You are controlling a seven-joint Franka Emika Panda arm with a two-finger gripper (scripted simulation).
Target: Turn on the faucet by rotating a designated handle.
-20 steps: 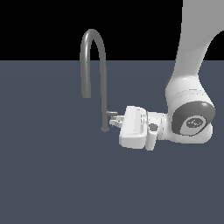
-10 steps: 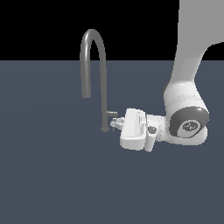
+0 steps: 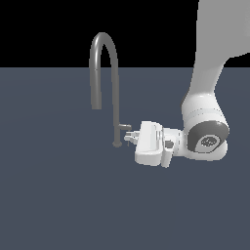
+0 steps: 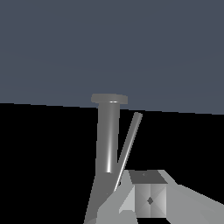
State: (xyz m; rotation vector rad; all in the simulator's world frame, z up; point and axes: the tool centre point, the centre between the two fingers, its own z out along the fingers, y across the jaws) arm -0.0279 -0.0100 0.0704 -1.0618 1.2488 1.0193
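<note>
The faucet [image 3: 116,97] is a tall grey gooseneck with its spout arching toward the exterior view's left and a small round base [image 3: 116,144]. The handle [image 3: 124,127] is a short stub sticking out of the stem low down, toward the exterior view's right. My gripper [image 3: 128,136] lies horizontal just right of the stem, its fingertips right at the handle. In the wrist view the stem [image 4: 108,135] and the handle's thin rod [image 4: 129,144] rise just beyond a grey fingertip [image 4: 149,199]. The gap between the fingers is not visible.
The faucet stands on a flat dark blue-grey surface [image 3: 58,195]. My white arm [image 3: 207,97] comes down from the upper part of the exterior view's right, with the wrist [image 3: 207,139] low over the surface.
The wrist has shifted slightly toward the faucet. The hand stays at the handle, and the faucet and handle show no visible turn.
</note>
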